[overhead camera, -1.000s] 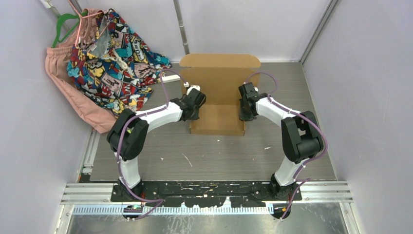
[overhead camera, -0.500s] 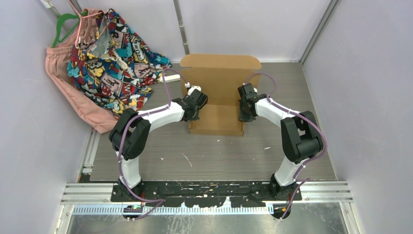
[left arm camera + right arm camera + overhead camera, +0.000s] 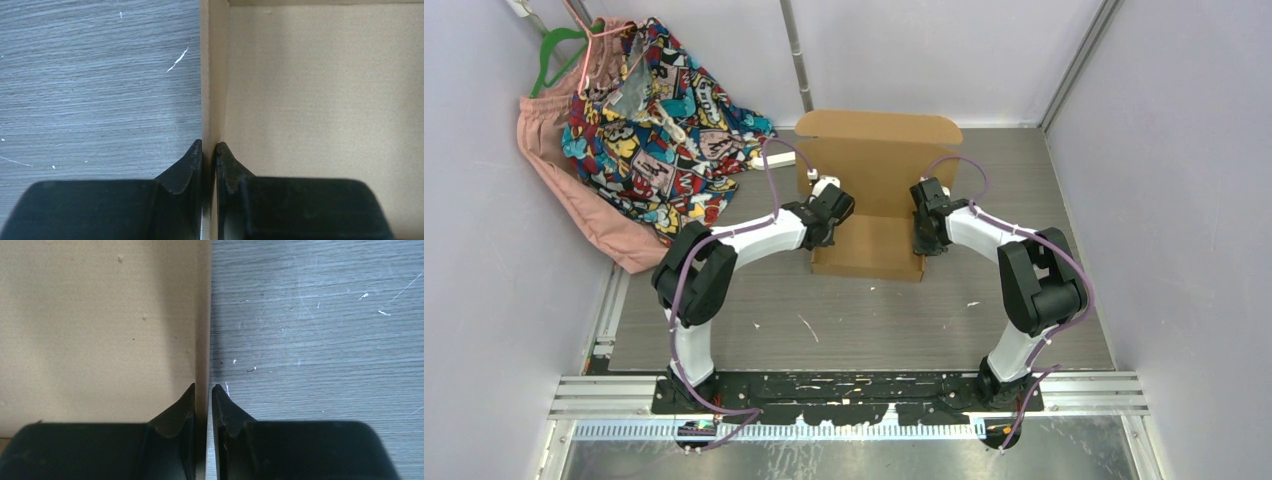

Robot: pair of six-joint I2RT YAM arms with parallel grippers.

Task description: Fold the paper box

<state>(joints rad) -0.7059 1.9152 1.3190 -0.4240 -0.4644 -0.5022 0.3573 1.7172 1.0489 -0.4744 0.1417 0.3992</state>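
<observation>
Left arm and right arm reach forward, elbows out. Left gripper pinches a box wall and right gripper loosely straddles another, jaws nearly together.

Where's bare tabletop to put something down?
Free: grey wood-grain table strip between brown cardboard box and the arm bases, plus right of the box. Crowded: back left, colourful patterned clothes pile; centre, left gripper and right gripper straddle the box walls.

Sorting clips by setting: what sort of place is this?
Probably a robot test cell: plain walls enclose a table with two bolted arms; clothes and a paper box look like practice props.
</observation>
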